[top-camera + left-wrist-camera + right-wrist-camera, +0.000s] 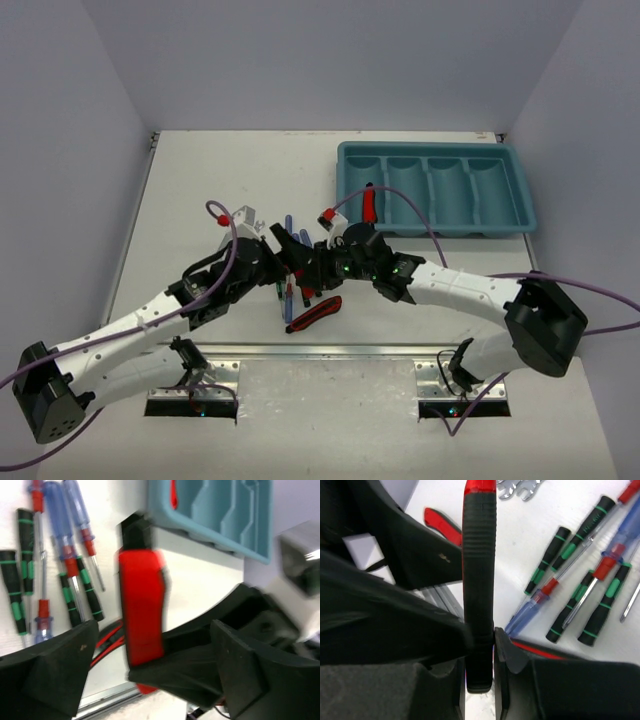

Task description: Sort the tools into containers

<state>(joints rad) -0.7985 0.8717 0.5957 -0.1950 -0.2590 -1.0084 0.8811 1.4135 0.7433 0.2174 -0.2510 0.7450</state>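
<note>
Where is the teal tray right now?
In the top view, the tray sits at the table's far right, beyond the right arm, with a red tool in its leftmost compartment.

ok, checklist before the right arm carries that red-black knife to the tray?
1. Right pincer clamped on the red-black knife: ok.
2. Left pincer open: ok.
3. Left fingers clear of the knife: cannot tell; it stands between them, so back the left arm out first.
4. Grip placement: not ok; held near the black end, most of the length sticks out and may swing.
5. Tray has room: ok; only one red tool, in the leftmost compartment.
6. Loose screwdrivers apart from the knife: ok.
</note>
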